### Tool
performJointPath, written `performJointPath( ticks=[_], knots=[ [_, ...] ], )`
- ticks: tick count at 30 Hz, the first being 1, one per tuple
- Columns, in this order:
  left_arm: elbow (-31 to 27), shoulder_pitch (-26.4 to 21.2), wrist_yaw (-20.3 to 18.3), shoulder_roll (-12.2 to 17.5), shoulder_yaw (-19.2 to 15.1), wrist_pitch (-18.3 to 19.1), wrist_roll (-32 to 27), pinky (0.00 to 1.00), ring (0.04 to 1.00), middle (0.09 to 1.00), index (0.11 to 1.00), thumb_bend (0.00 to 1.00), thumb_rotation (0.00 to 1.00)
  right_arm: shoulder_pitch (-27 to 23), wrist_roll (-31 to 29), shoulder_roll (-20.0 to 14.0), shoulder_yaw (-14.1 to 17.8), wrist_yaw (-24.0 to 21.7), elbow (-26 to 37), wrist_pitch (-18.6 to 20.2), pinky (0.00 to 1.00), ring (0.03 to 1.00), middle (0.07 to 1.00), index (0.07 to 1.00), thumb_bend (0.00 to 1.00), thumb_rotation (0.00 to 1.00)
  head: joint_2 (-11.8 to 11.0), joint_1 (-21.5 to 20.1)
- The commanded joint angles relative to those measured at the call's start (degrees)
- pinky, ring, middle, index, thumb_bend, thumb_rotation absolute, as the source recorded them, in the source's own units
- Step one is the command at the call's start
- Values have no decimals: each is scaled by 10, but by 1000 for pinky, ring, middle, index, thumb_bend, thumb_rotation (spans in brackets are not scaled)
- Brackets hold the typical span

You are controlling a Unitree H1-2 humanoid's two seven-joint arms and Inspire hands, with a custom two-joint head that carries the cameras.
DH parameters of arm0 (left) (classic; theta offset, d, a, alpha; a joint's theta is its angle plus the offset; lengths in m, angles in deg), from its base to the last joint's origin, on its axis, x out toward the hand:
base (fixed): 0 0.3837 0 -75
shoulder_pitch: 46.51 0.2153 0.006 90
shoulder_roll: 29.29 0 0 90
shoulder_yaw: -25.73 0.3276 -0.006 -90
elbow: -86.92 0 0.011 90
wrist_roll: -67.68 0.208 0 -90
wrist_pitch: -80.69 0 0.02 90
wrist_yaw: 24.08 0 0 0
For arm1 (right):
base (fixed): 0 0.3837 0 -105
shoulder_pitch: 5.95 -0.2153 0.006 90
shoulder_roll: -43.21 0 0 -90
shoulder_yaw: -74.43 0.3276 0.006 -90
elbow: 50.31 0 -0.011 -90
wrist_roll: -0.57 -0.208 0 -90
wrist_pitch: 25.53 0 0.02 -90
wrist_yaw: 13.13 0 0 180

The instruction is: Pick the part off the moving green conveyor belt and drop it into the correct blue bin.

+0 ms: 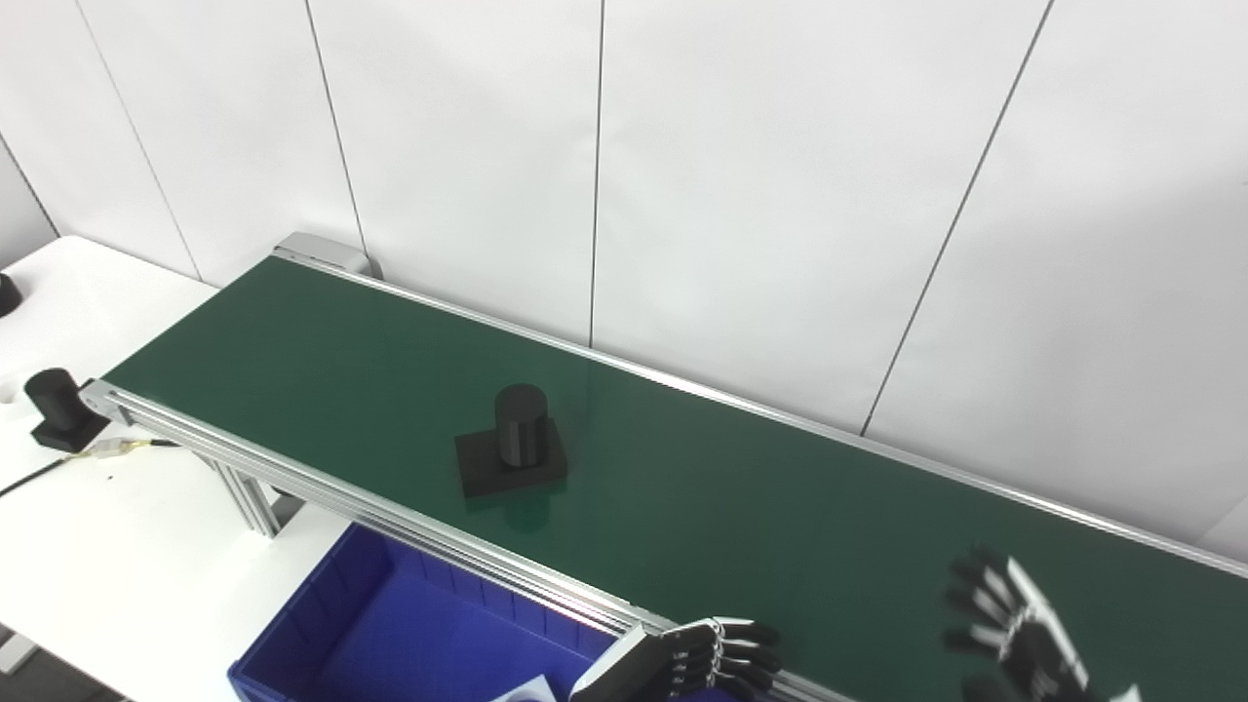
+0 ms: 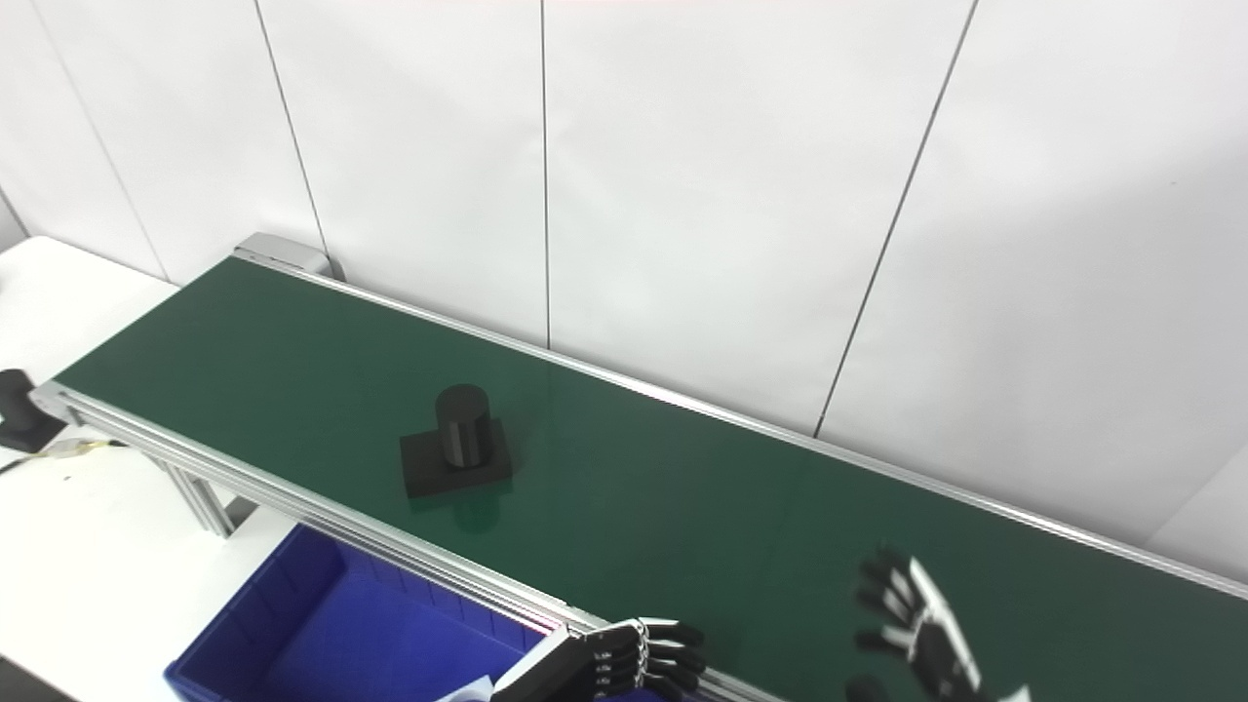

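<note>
One black part stands upright on the green conveyor belt, roughly midway across the belt's width and toward its left portion; the part consists of a flat square base with a short matte cylinder rising from its centre, and a faint reflection of it shows on the smooth belt surface just in front. The belt is a dark green, slightly glossy band framed by silver aluminium rails, running diagonally from the upper left to the lower right in front of a white panelled wall. Below the near rail sits a blue bin of moulded plastic with ribbed inner walls; a small piece of white paper lies at its lower edge. The left hand rests at the near rail beside the bin, its black-and-white segmented fingers curled loosely together and holding nothing. The right hand hovers above the belt's right portion, well apart from the part, with fingers spread apart and empty; it appears slightly blurred. On the white bench at the left, a second black part of the same shape stands near the belt's end, beside a thin cable.
</note>
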Motion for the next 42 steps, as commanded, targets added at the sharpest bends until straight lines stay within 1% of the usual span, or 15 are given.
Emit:
performJointPath(
  ticks=[1,6,8,11,12,16,19,20,23,27,28,30,34,40,42],
  knots=[
    [-9,-12,4,-5,1,-14,-4,691,727,761,803,858,458,-21,-9,-2,5,-8,23,25,640,810,862,911,577,868,0,0],
    [-5,-13,2,-6,1,-17,-6,695,729,760,806,855,457,-80,-1,-6,8,-25,22,76,657,838,875,920,572,830,-1,-2],
    [-4,-13,2,-6,1,-19,-7,696,728,757,805,850,454,-89,2,-6,7,-28,22,85,657,841,873,920,569,824,-1,-2],
    [-1,-15,2,-5,1,-19,-7,699,727,755,804,860,463,-139,4,-4,1,-41,8,117,681,831,861,921,525,784,-1,-7],
    [-1,-16,2,-5,1,-18,-6,699,727,754,804,860,462,-156,1,-3,-1,-47,3,127,693,830,861,923,503,755,-1,-7],
    [3,-18,3,-5,1,-18,-5,699,725,754,805,859,461,-193,-1,1,-8,-55,-18,145,700,819,848,908,432,513,-1,-11],
    [3,-19,3,-6,1,-19,-5,699,725,755,805,859,460,-209,-6,4,-11,-56,-36,152,698,817,847,905,429,476,-2,-11],
    [3,-19,3,-6,1,-19,-5,701,725,754,807,859,464,-218,-10,6,-12,-57,-48,155,719,827,850,904,471,438,-2,-11],
    [4,-19,3,-6,1,-17,-5,704,728,755,808,859,468,-239,-9,8,-17,-58,-81,151,734,828,851,901,533,418,-2,-11],
    [6,-21,4,-6,1,-19,-4,701,727,756,810,858,475,-259,-10,12,-25,-58,-125,139,713,826,856,900,552,419,-2,-13],
    [7,-22,4,-7,1,-19,-4,701,727,755,810,858,471,-263,-9,12,-28,-58,-134,137,720,833,862,905,542,380,-2,-13],
    [7,-22,4,-7,1,-20,-4,700,727,755,810,859,470,-271,-11,13,-31,-57,-150,130,722,832,865,910,542,365,-2,-13],
    [9,-24,3,-6,0,-21,-5,700,728,756,811,861,472,-288,-2,18,-40,-51,-178,123,726,833,866,913,544,369,0,-19],
    [10,-24,2,-6,0,-21,-8,703,729,755,812,873,483,-321,15,33,-56,-39,-245,109,710,832,861,906,614,409,1,-23],
    [10,-25,1,-6,0,-21,-9,700,729,755,811,869,482,-335,24,36,-64,-34,-275,99,735,842,861,911,638,411,2,-29]
  ],
)
